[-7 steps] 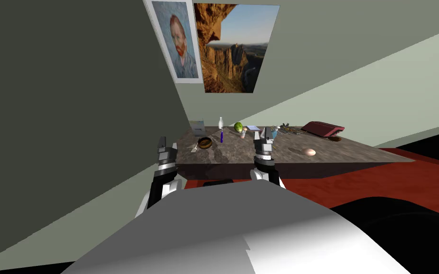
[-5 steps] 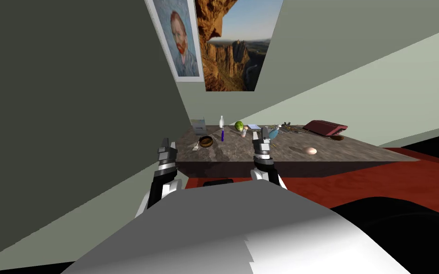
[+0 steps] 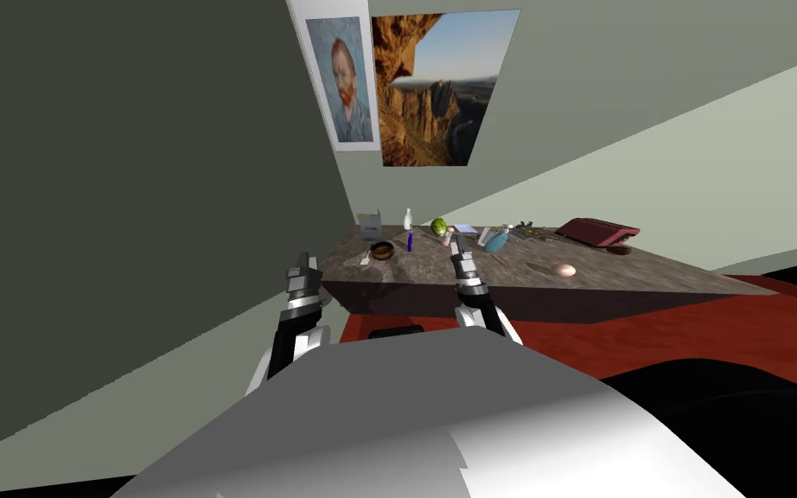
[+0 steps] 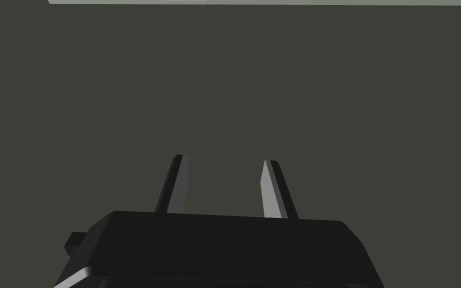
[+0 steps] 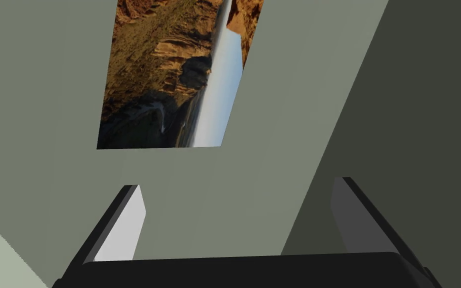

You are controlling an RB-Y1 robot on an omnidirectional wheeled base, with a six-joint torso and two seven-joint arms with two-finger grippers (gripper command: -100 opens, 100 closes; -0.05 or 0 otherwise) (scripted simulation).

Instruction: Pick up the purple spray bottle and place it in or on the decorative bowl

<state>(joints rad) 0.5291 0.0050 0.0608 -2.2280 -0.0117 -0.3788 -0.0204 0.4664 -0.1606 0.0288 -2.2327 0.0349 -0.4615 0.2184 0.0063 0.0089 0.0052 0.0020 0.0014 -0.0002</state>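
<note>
Clearly the step in hand is the approach, since neither tool is near the goods yet.

From the head view, the purple spray bottle (image 3: 409, 243) stands upright toward the far left part of the table (image 3: 647, 278). It is just beside the dark brown decorative bowl (image 3: 381, 251), and a white bottle (image 3: 407, 218) stands close behind it. Whether bottle and bowl touch I cannot tell. The left tool (image 3: 304, 262) hangs off the table's near left corner. The right tool (image 3: 455, 250) is over the near edge, well short of the bottle but the closer of the two, so I judge it the natural one to reach. A good reach would come in level from the side away from the bowl, with the blades straddling the slim body low down and clear of the white bottle. So narrow and tall a thing will likely topple at a nudge. After that, only a short carry sideways to the bowl is needed.

In the left wrist view, that arm's fingers (image 4: 179, 182) stand somewhat apart with nothing between them.

In the right wrist view, the fingers (image 5: 127, 225) are spread wide and empty, ready for a grasp. The tool looks aimed well above the table, though, so the wrist should tip down first.
</note>
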